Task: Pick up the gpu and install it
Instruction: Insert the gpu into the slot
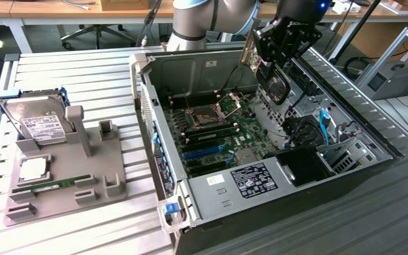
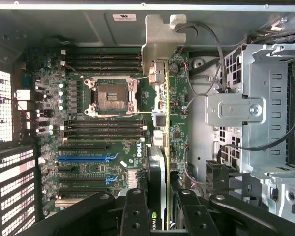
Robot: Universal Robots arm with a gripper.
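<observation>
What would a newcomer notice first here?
The pincer grips the gpu on edge, over the open case and its motherboard. Next comes the grey tray at the exterior view's left, with a hard drive propped on it and a RAM stick lying flat.

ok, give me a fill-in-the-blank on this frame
1. The gripper is clamped on the ____ above the open case.
2. The hard drive stands on the grey fixture at the exterior view's ____.
3. The motherboard's two coloured slots are ____.
Missing: gpu, left, blue.
</observation>
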